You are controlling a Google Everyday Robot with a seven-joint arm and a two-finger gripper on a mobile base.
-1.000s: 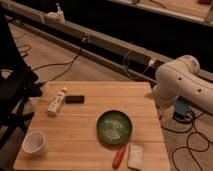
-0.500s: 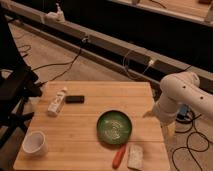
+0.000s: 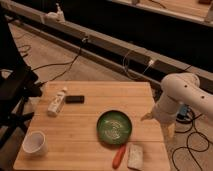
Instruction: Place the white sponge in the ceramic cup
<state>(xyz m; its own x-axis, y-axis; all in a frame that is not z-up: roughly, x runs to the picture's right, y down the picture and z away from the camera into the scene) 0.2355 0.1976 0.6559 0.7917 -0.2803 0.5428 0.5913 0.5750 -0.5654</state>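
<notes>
The white sponge (image 3: 135, 156) lies flat at the table's front edge, right of an orange carrot-like thing (image 3: 119, 156). The ceramic cup (image 3: 35, 143) stands upright at the front left corner, far from the sponge. My white arm (image 3: 179, 94) bends in from the right. My gripper (image 3: 168, 129) hangs just off the table's right edge, behind and to the right of the sponge and apart from it. It holds nothing that I can see.
A green round plate (image 3: 114, 126) sits mid-table behind the sponge. A white bottle (image 3: 57, 101) lies at the back left next to a small black object (image 3: 75, 99). Cables run over the floor behind the wooden table (image 3: 80, 125). A dark chair (image 3: 15, 92) stands at left.
My arm has folded down and moved closer to the table's right edge. The things on the table have not moved.
</notes>
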